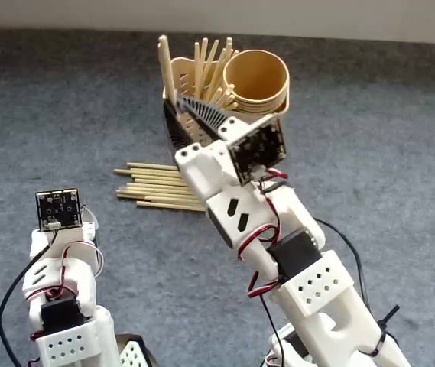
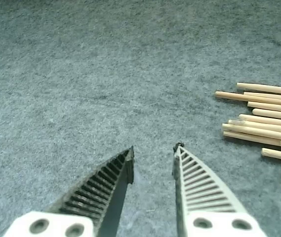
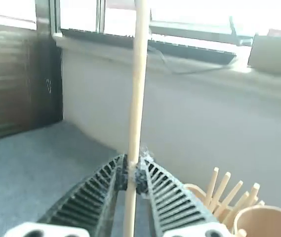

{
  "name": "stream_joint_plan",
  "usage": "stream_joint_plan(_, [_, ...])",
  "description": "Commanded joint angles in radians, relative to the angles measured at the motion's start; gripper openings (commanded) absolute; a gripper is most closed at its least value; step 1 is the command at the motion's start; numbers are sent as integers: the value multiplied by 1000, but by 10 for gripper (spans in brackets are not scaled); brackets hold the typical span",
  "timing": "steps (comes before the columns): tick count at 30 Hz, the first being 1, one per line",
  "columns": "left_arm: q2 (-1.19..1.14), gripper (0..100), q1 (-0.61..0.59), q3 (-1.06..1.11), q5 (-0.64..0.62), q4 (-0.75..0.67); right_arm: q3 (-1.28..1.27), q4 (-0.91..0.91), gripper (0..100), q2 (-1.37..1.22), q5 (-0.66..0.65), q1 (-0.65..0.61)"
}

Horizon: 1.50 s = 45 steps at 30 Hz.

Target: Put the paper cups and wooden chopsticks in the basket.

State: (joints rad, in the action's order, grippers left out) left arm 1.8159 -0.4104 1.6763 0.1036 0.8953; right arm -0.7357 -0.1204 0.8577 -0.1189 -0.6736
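Note:
My right gripper (image 3: pixel 133 173) is shut on one wooden chopstick (image 3: pixel 139 89), which stands upright between its fingertips. In the high view this gripper (image 1: pixel 177 107) holds the chopstick (image 1: pixel 165 65) just left of a stack of paper cups (image 1: pixel 257 76), with several chopsticks (image 1: pixel 213 65) standing beside the stack. The cups (image 3: pixel 268 219) and those upright sticks (image 3: pixel 224 190) lie just beyond the gripper. A pile of chopsticks (image 1: pixel 160 187) lies flat on the carpet. My left gripper (image 2: pixel 153 148) hangs open over bare carpet, left of the pile (image 2: pixel 263 123).
Grey carpet (image 1: pixel 370 168) covers the whole work surface. The left arm (image 1: pixel 58 210) sits at the near left, and the right arm (image 1: pixel 278 245) stretches diagonally from the near right toward the cups. A pale wall runs behind the cups.

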Motion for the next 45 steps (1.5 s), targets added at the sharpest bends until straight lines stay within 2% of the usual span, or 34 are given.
stream_joint_plan(1, [13,144,-4,19,-5,3,16,160,6,36,8,41])
stream_joint_plan(5, [13,144,-4,19,-5,3,16,300,6,35,8,110])
stream_joint_plan(9, [13,144,-4,19,-5,3,16,354,6,33,8,140])
stream_joint_plan(13, [13,144,-4,19,-5,3,22,357,6,5,6,140])
stream_joint_plan(23, [13,144,-4,19,-5,3,202,357,6,-271,12,182])
stream_joint_plan(30, [13,144,-4,19,-5,3,206,357,6,-369,12,182])
stream_joint_plan(32, [13,144,-4,19,-5,3,205,348,11,-375,12,180])
stream_joint_plan(37, [13,144,-4,19,-5,3,209,295,96,-371,12,177])
stream_joint_plan(45, [13,144,-4,19,-5,3,208,74,98,-240,12,170])
